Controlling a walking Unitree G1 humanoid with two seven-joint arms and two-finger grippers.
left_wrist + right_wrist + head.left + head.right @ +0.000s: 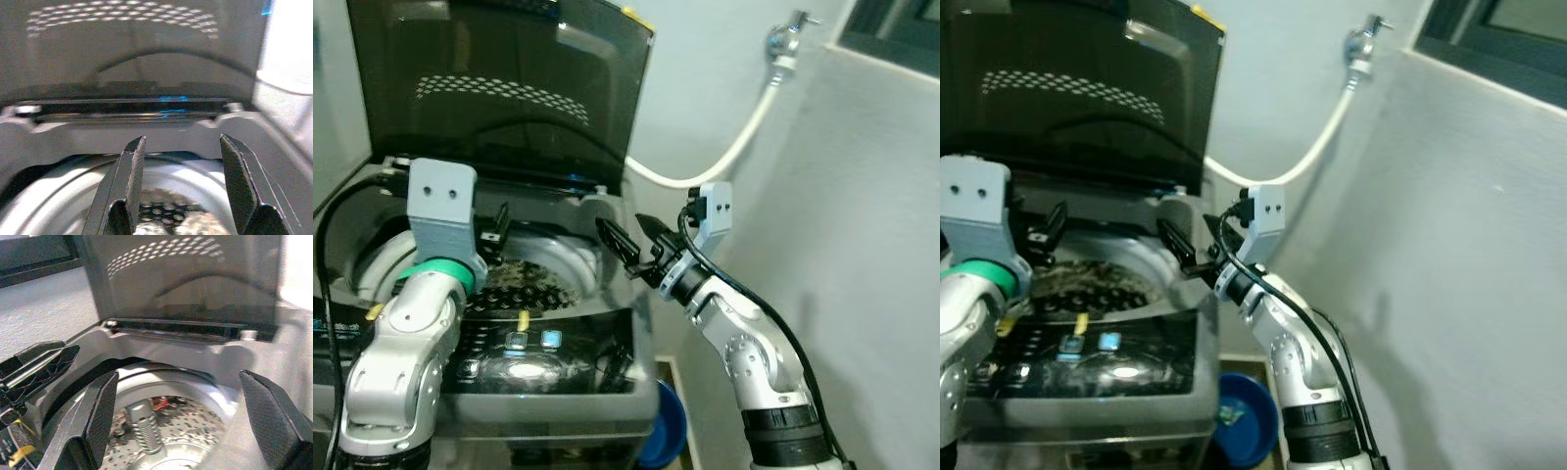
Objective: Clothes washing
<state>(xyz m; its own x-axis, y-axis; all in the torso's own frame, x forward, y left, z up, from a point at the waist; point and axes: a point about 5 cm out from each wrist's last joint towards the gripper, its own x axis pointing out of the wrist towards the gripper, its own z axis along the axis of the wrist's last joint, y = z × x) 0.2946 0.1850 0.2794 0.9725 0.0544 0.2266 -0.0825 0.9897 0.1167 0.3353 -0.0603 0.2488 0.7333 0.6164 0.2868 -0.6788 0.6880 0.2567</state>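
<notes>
washing machine [558, 382] lid up | both tools gaping — left tool hovering over drum [171, 426], right tool at washer's right edge | risk: fingers snagging rim

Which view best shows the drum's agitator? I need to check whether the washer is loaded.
The right wrist view: the ribbed agitator stands plainly in the perforated drum. The left wrist and eye views show drum holes, not the agitator.

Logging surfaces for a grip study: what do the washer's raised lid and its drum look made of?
Lid: likely smoked glass or tinted plastic, glossy; it reflects light and a dotted pattern. Drum: looks like stainless steel, shiny grey with rows of small perforations. The left gripper hovers open over it, the right one open at the washer's right edge.
</notes>
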